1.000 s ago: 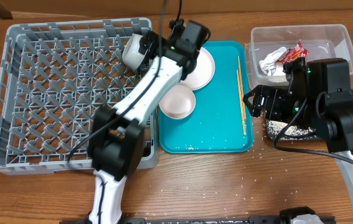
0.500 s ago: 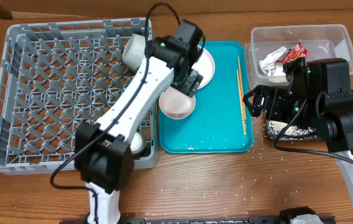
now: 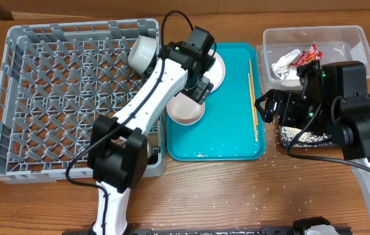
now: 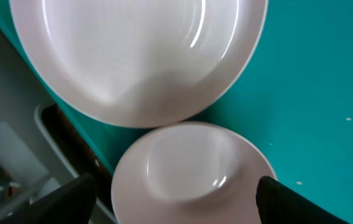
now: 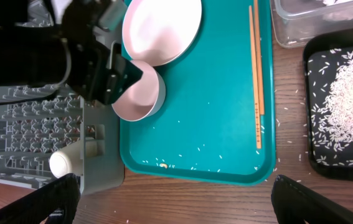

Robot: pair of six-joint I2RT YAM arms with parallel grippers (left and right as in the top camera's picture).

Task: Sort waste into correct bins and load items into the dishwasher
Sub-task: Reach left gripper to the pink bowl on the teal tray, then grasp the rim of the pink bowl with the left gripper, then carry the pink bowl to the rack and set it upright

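A wooden counter (image 3: pixel 224 189), sprinkled with stray grains of rice, carries everything. At the left stands the grey dish rack (image 3: pixel 54 98), with a teal tray (image 3: pixel 230 140) right beside it. A white bowl (image 3: pixel 143 53) is tipped on its side near the rack's far right corner, and a small cup (image 5: pixel 67 163) lies at its near right corner.

The left gripper (image 4: pixel 176 182) hangs low over the tray, its fingers (image 4: pixel 64 199) spread apart on either side of another white bowl (image 4: pixel 192 171) and holding nothing yet. That bowl sits upright, just beside the round plate (image 4: pixel 139 56). The chopsticks (image 3: pixel 254 98) lie side by side along the tray's right part.

Further right, the clear tub (image 3: pixel 351 36) holds the crumpled napkin (image 3: pixel 284 64) and the red wrapper (image 3: pixel 308 53). In front of it, the black tray (image 5: pixel 316 62) is covered with white rice (image 5: pixel 350 93).

The right gripper (image 5: pixel 176 186) hovers above the teal tray's right side, spread wide and empty.
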